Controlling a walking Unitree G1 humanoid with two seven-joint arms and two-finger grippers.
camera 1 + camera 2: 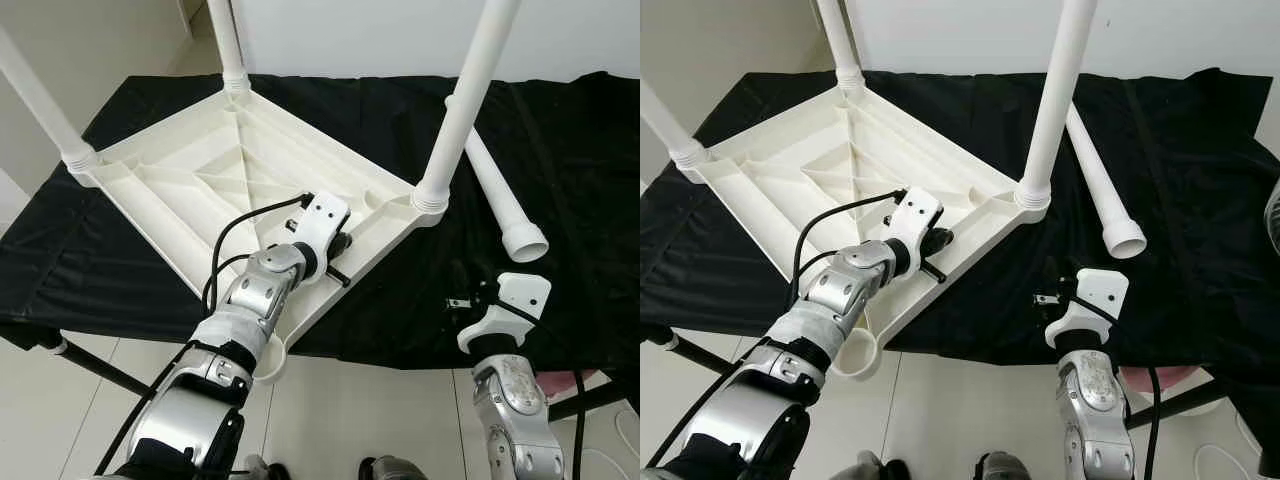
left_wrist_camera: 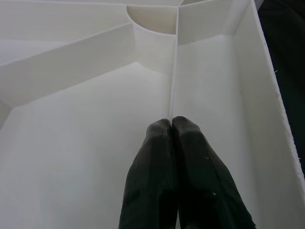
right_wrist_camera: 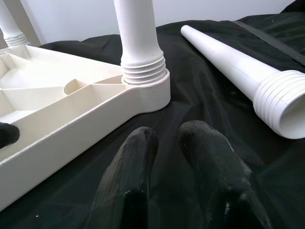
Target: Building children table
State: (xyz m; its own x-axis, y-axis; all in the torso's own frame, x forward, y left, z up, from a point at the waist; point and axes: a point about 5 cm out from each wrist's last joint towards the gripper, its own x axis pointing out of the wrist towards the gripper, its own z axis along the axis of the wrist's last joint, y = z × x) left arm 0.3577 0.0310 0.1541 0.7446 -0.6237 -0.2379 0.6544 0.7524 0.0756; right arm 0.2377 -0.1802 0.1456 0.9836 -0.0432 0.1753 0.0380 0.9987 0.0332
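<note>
White tabletop lies upside down on black cloth, three legs screwed in; loose leg at its 3 o'clock. Pale tile floor below. Left gripper clenched on a thin rib. Right gripper slightly parted over cloth.

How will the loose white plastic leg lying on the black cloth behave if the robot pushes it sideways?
The loose white plastic tube leg is round, so it would probably roll across the black cloth. It looks hollow at its threaded end, so likely light. It seems stiff, and its smooth surface may slip in the right pincer.
</note>
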